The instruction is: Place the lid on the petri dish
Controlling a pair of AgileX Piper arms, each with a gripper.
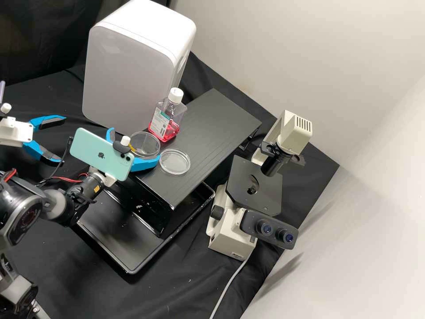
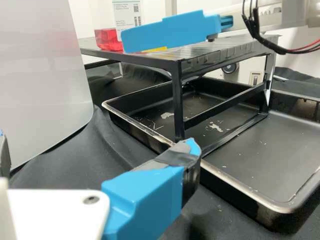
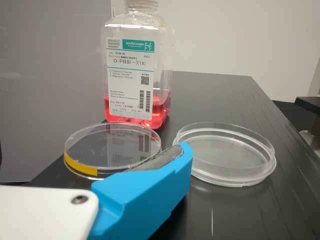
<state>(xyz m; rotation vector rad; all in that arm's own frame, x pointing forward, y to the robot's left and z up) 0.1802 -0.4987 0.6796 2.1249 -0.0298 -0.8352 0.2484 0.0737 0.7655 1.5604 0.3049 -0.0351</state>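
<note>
Right gripper (image 1: 141,150) stood wide open at the corner of the raised black platform (image 1: 212,124), its blue fingers (image 3: 150,185) either side of the lid (image 3: 112,147), which lay flat there with a yellow strip on its rim; whether a finger touched it could not be told. Just beside the lid lay the uncovered petri dish (image 3: 227,155), a bottle (image 3: 137,70) of red liquid behind both. Left gripper (image 1: 59,138) hung open and empty, well apart, off the platform. A black tray (image 2: 280,165) sat beneath the platform, a microscope (image 1: 252,195) beside it
</note>
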